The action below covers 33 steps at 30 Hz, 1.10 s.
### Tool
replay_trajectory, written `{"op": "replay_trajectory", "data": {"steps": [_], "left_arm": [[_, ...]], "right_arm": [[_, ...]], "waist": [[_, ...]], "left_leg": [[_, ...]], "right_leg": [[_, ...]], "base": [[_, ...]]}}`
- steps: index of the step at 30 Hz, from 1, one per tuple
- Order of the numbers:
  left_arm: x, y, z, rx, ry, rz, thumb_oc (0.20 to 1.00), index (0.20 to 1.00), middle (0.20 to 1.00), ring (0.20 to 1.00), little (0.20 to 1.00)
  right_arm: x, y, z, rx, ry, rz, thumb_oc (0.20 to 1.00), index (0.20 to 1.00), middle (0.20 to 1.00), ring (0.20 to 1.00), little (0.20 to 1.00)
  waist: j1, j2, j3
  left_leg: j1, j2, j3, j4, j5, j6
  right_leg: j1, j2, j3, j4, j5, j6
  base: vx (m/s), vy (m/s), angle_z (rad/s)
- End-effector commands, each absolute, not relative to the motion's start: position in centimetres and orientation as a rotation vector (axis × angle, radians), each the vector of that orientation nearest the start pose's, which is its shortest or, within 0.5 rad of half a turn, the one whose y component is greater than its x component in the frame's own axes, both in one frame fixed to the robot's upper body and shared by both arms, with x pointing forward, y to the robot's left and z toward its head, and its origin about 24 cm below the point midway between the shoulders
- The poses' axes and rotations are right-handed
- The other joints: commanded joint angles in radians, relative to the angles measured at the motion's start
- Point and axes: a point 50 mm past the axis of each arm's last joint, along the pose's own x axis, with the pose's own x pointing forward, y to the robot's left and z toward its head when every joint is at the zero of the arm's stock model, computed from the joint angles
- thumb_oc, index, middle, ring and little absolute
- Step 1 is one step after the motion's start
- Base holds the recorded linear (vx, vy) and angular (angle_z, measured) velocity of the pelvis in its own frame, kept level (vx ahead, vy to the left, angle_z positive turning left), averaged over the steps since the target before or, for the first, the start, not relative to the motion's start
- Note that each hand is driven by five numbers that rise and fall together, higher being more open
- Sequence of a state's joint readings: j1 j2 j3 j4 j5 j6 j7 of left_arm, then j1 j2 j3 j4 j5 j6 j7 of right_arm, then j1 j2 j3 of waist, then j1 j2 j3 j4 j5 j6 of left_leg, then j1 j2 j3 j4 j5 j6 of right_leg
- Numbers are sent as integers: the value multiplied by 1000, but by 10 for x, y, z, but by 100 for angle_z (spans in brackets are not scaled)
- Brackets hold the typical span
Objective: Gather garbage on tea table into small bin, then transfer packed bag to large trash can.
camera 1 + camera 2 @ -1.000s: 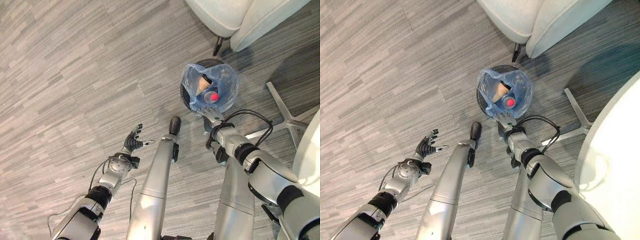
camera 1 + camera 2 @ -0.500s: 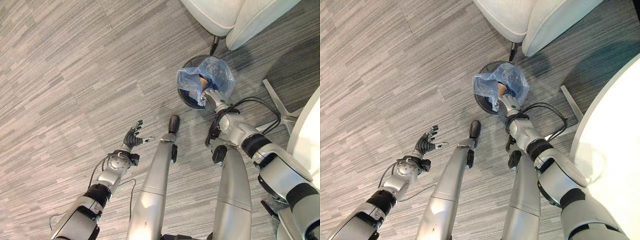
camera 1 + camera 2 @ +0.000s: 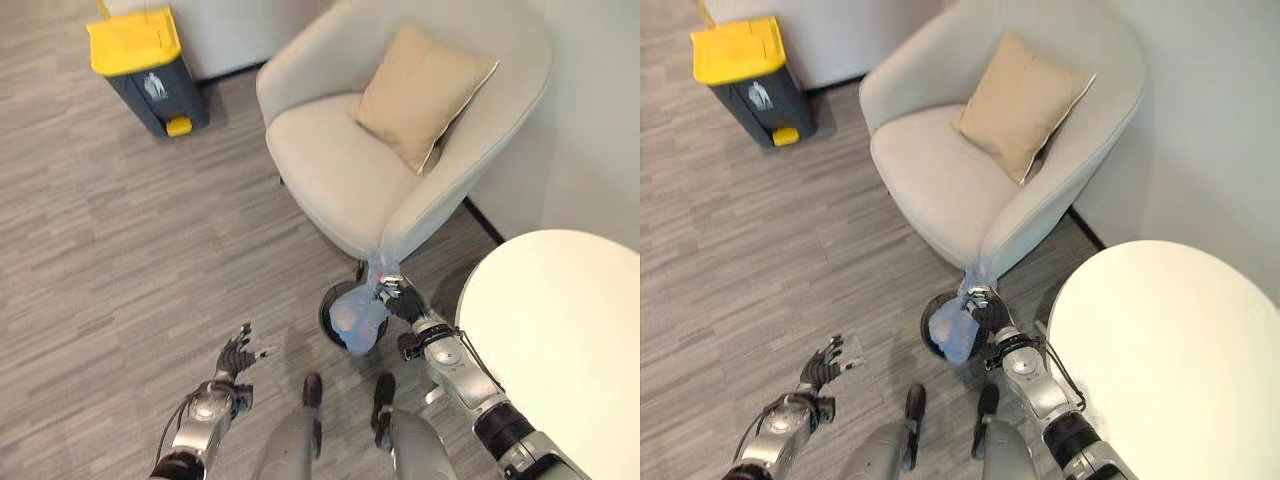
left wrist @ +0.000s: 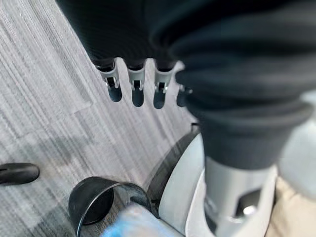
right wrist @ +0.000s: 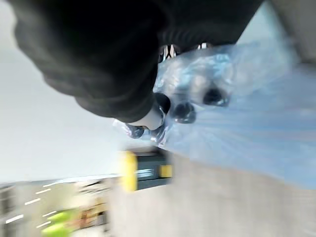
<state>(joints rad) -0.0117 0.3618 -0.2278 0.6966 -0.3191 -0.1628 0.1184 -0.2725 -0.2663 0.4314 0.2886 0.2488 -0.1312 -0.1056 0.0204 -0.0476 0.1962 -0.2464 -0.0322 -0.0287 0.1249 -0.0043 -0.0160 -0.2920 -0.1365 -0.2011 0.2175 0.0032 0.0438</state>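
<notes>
A: Right hand (image 3: 400, 299)?
B: Clamped on gathered neck of blue bag (image 3: 362, 318), hanging just over small black bin (image 4: 94, 197), right beside armchair (image 3: 400, 150) front.

A: Left hand (image 3: 234, 356)?
B: Fingers spread, holding nothing, on the bin side of the armchair, off to the left.

A: Big can?
B: Yellow-lidded trash can (image 3: 145, 70), well apart, left of armchair.
</notes>
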Motion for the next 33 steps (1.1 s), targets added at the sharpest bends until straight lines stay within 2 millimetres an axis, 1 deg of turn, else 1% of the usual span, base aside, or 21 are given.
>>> {"op": "replay_trajectory", "data": {"steps": [1,4,8,11,13,14,16,17,18,20,21,22,24,25,26,27,28,29,30,32,33], "left_arm": [[228,231,-57,223,415,67,1000,1000,1000,1000,1000],[217,235,-61,218,440,70,1000,1000,1000,1000,1000],[205,235,-63,218,446,54,1000,1000,1000,1000,1000],[200,233,-63,212,443,40,1000,1000,1000,1000,1000],[200,232,-63,208,441,38,1000,1000,1000,1000,1000],[203,231,-58,214,418,22,1000,1000,1000,1000,1000],[211,230,-51,227,382,9,1000,1000,1000,1000,1000],[219,228,-43,232,342,-6,1000,1000,1000,1000,1000],[219,228,-42,232,342,-6,1000,1000,1000,1000,1000],[221,227,-39,227,325,-10,1000,1000,1000,1000,1000],[223,227,-37,225,315,-9,1000,1000,1000,1000,1000],[223,227,-35,221,305,-8,1000,1000,1000,1000,1000],[224,225,-33,220,290,-16,1000,1000,1000,1000,1000],[224,225,-32,218,286,-11,1000,1000,1000,1000,1000],[225,224,-31,213,280,-8,1000,1000,1000,1000,1000],[230,221,-25,195,250,-13,1000,1000,1000,1000,1000],[232,220,-22,185,234,-16,1000,1000,1000,1000,1000],[233,217,-19,177,219,-27,1000,1000,1000,1000,1000],[237,213,-14,174,196,-39,1000,1000,1000,1000,1000],[241,206,-5,165,152,-72,1000,1000,1000,1000,1000],[243,203,1,172,124,-98,1000,1000,1000,1000,1000]], "right_arm": [[305,-94,95,-42,-251,389,200,200,200,200,200],[297,-92,102,-38,-282,436,200,200,200,200,200],[291,-86,109,-6,-305,486,200,200,200,200,200],[286,-78,117,37,-334,540,200,200,200,200,200],[285,-76,118,50,-337,553,200,200,200,200,200],[284,-71,123,75,-354,576,200,200,200,200,200],[284,-70,129,93,-378,582,200,200,200,200,200],[285,-71,135,88,-404,575,200,200,200,200,200],[285,-71,135,88,-404,575,200,200,200,200,200],[286,-72,137,83,-416,569,200,200,200,200,200],[287,-73,136,89,-413,562,200,200,200,200,200],[287,-74,136,88,-413,550,200,200,200,200,200],[288,-76,135,83,-410,533,200,200,200,200,200],[289,-77,135,80,-408,528,200,200,200,200,200],[290,-80,135,76,-407,514,200,200,200,200,200],[292,-88,135,69,-407,486,200,200,200,200,200],[293,-92,137,61,-411,478,200,200,200,200,200],[293,-96,136,45,-406,465,200,200,200,200,200],[293,-101,136,30,-411,449,200,200,200,200,200],[295,-108,135,-4,-401,431,200,200,200,200,200],[295,-109,135,-12,-398,431,200,200,200,200,200]], "waist": [[-1,10,41],[-6,-1,-4],[-3,-15,-45],[6,-20,-50],[10,-20,-49],[15,-18,-36],[14,-12,-18],[11,0,-13],[11,-1,-13],[17,4,-23],[28,1,-33],[42,-4,-42],[71,-29,-52],[79,-33,-55],[83,-31,-55],[90,-21,-43],[89,-16,-35],[87,-10,-29],[79,-11,-17],[60,-17,-7],[53,-26,-2]], "left_leg": [[3,8,36,-17,-20,-4],[76,9,48,-64,-22,-2],[152,8,70,-90,-38,4],[190,7,85,-103,-48,11],[198,7,90,-109,-48,14],[196,11,95,-109,-41,20],[168,22,89,-94,-25,26],[131,33,82,-74,-7,33],[130,32,83,-72,-9,33],[104,35,74,-68,8,35],[89,34,66,-67,15,32],[72,31,61,-62,21,29],[26,24,44,-52,53,17],[10,26,39,-52,72,9],[-13,33,34,-55,101,-11],[-48,42,11,-80,153,-48],[-62,42,1,-88,168,-62],[-67,43,-6,-94,172,-69],[-86,44,6,-81,167,-75],[-90,57,65,-24,128,-59],[-87,63,84,22,97,-52]], "right_leg": [[34,-1,14,7,-81,57],[107,14,23,-52,-70,64],[175,26,50,-111,-55,74],[194,26,76,-123,-36,86],[195,28,87,-124,-32,89],[173,31,102,-89,-25,95],[145,48,140,-2,-43,98],[133,77,179,92,-90,88],[131,75,180,97,-94,88],[150,94,198,159,-122,78],[173,100,205,167,-130,76],[203,100,208,144,-141,74],[264,112,213,41,-187,44],[275,124,214,0,-194,30],[284,140,212,-48,-195,20],[289,176,208,-111,-191,3],[292,184,197,-135,-183,-2],[295,186,181,-150,-176,-5],[295,181,162,-162,-165,-7],[281,164,127,-174,-149,-9],[272,153,110,-178,-139,-9]], "base": [[104,44,-10],[116,42,-8],[96,60,-17],[36,60,-40],[-49,32,-33],[-130,15,-34],[-260,9,-23],[-248,2,1],[-234,-15,22],[-143,-62,31],[-144,-121,11],[-139,-171,7],[-131,-196,12],[-157,-192,27],[-294,-275,30],[-324,-272,33],[-323,-250,33],[-243,-147,50],[-253,-98,70],[-254,-52,73],[-231,-66,99]]}}
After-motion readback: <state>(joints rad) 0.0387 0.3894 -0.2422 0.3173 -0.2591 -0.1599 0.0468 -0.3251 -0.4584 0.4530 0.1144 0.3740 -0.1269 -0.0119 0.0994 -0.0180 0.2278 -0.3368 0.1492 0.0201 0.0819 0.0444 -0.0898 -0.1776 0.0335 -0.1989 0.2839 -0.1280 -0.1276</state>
